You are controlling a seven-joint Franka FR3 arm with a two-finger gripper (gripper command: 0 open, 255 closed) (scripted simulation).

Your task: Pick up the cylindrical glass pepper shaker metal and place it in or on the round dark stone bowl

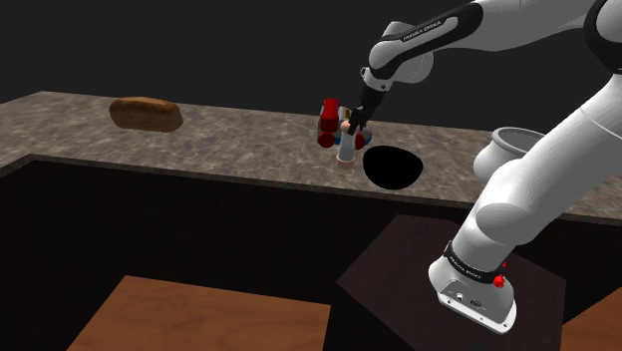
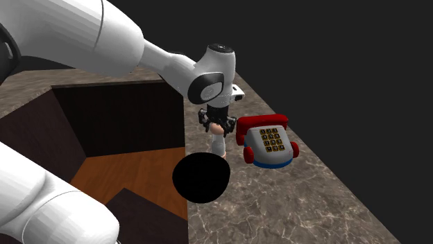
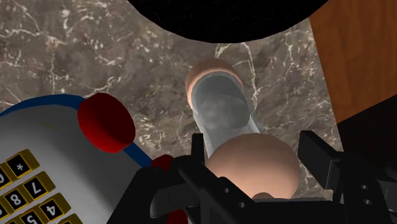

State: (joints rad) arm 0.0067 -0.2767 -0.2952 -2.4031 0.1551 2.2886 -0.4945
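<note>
Black gripper (image 3: 252, 146) straddles the tan-capped clear cylindrical shaker (image 3: 219, 105), ready for transfer into the adjacent round black bowl (image 3: 222, 19); whether it clamps cannot be told.

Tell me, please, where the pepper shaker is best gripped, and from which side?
Take the pepper shaker by its rounded top, from straight above: it stands upright, close beside the toy phone and the black bowl, leaving little room sideways.

In the wrist view the bowl (image 3: 216, 16) and the toy phone (image 3: 44, 165) both run off the picture's edge. In the shoulder view the gripper (image 1: 351, 127) covers the top of the shaker (image 1: 346, 153).
</note>
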